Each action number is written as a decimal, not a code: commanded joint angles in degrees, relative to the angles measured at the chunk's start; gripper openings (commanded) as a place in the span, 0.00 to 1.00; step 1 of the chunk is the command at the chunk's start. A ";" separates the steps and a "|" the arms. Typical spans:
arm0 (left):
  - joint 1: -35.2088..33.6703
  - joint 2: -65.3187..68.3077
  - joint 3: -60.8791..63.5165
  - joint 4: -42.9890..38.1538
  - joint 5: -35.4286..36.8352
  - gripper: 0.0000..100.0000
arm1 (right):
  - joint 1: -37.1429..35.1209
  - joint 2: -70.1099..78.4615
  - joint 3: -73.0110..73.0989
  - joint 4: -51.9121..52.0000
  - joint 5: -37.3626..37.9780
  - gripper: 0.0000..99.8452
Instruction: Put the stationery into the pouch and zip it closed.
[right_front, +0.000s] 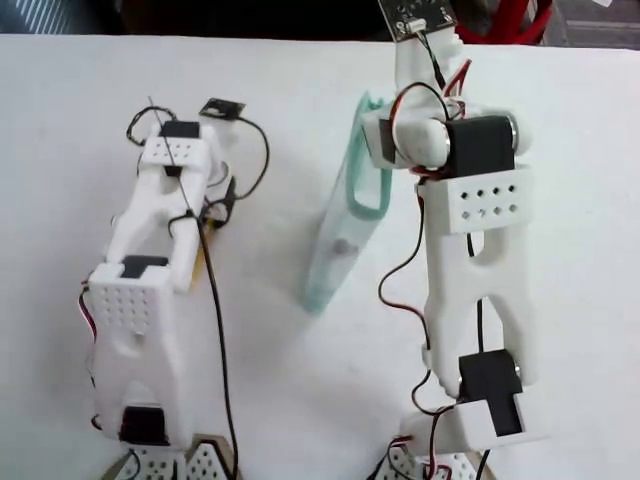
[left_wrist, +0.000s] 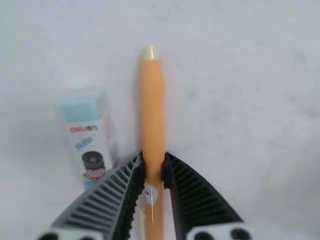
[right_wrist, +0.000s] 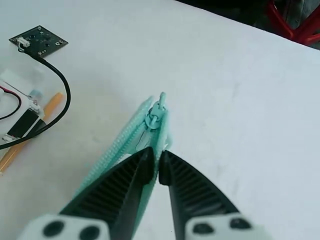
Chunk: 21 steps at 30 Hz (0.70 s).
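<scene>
Orange pen (left_wrist: 151, 115): pinched in the left gripper (left_wrist: 153, 161), jaws pressed onto the barrel, pale end pointing straight ahead of the fingertips; low over the bench (left_wrist: 250, 75), lifted or lying hard to tell.
Eraser (left_wrist: 87, 140): lying on the bench just beside the left gripper, alongside the pen, untouched.
Pouch (right_wrist: 131, 137): teal, stood on edge, top seam pinched in the right gripper (right_wrist: 156, 162), jaws pressed together on the fabric just behind the zip pull (right_wrist: 154, 114).
Zip: pull sitting just ahead of the right gripper's tips; how far the mouth is open, not clear.
Done: both grasps made, by the look of it; no stationery clearly seen inside the pouch.
Left: pen and eraser to go in, then the zip to be run shut; nearly the whole task, judged from this.
Surface: white, plain, matte; small circuit board (right_wrist: 38, 40) on a black cable, off to one side of the right gripper, is the left arm's wrist camera, not lying on the bench.
Room: dark strip past the bench's far edge, something red (right_wrist: 295, 20) there, well beyond the right gripper.
</scene>
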 joint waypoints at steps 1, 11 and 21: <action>-0.13 -1.63 -3.69 3.25 0.09 0.03 | 0.40 -0.31 0.18 0.84 -0.18 0.02; 6.73 -28.26 -21.98 21.71 1.67 0.03 | 0.40 0.04 0.18 0.75 -0.18 0.02; 32.04 -73.27 -10.11 17.49 13.10 0.03 | 0.22 -0.40 1.67 0.48 -0.18 0.02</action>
